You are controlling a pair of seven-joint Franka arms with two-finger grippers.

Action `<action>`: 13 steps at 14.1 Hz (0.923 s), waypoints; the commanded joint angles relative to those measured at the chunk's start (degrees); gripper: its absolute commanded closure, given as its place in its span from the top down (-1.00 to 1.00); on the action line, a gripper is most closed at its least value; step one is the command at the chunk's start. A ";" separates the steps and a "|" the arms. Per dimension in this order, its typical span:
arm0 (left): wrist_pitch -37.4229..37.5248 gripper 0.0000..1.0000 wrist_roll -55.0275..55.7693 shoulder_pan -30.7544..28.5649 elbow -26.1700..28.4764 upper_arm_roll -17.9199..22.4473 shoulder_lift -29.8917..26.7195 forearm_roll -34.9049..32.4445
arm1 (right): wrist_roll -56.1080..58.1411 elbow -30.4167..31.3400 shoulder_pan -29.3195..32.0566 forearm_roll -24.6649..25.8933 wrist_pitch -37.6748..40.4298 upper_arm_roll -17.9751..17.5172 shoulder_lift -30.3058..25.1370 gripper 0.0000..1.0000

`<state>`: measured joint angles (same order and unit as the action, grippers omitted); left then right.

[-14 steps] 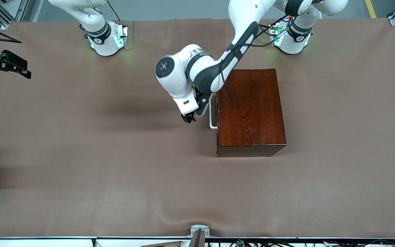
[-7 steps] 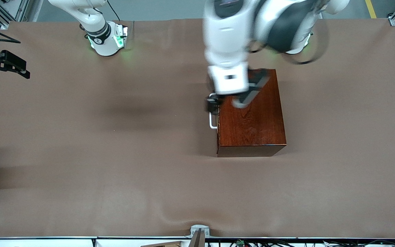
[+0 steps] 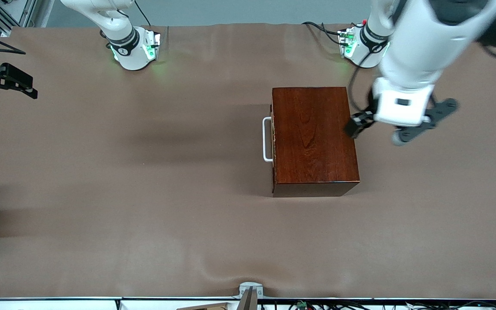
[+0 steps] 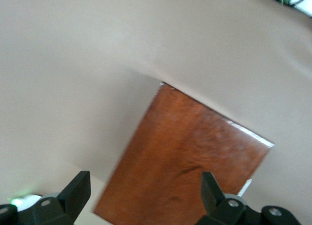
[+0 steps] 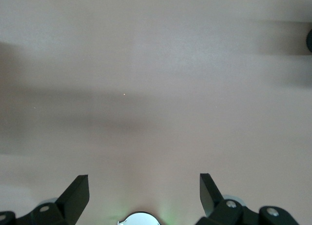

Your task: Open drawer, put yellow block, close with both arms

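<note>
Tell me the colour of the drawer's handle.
White: the U-shaped handle on the glossy reddish-brown box. It shows best in the front view.

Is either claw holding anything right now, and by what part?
Nothing is held. The left claw is open over the wooden box; the right claw is open over bare table.

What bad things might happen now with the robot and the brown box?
1. The left hand hangs open over the edge of the glossy reddish-brown wooden box, on the side away from the white U-shaped handle; it might bump the box.
2. The drawer looks shut and no yellow block shows anywhere, so nobody can check it is inside.
3. The right hand waits open at the table's edge.
</note>
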<state>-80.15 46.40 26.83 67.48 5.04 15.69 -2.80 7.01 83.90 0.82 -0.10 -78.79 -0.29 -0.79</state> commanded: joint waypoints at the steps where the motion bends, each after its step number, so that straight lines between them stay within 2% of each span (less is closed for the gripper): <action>1: -1.13 1.00 -16.46 -7.11 11.67 -0.82 -9.68 2.70 | 0.46 1.26 0.32 0.97 -0.05 -0.41 -1.32 1.00; 3: -4.73 1.00 -26.93 -11.43 19.40 -0.73 -15.22 3.32 | 0.46 1.35 0.32 0.97 -0.14 -0.41 -1.32 1.00; 6: -6.59 1.00 -36.18 -16.45 27.68 -0.91 -21.64 3.32 | 0.46 1.35 0.32 0.97 -0.05 -0.41 -1.32 1.00; 7: -6.59 1.00 -37.25 -17.15 29.44 -1.34 -23.23 2.98 | 0.46 1.35 0.32 0.89 -0.05 -0.41 -1.32 1.00; 8: -7.20 1.00 -37.44 -18.82 31.29 -3.44 -24.81 2.80 | 0.38 1.35 0.32 0.89 -0.05 -0.41 -1.32 1.00; 10: -9.66 1.00 -37.44 -23.99 34.81 -9.41 -27.72 2.62 | 0.37 1.35 0.32 0.97 -0.05 -0.41 -1.41 1.00; 13: -9.50 1.00 -37.53 -24.54 34.56 -10.22 -28.08 2.71 | 0.37 1.35 0.41 0.89 0.30 -0.32 -1.32 1.00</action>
<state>-88.46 9.61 3.76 100.39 -4.37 -10.71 -0.33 7.01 83.92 0.82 -0.09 -78.60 -0.30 -0.79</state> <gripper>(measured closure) 0.000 0.000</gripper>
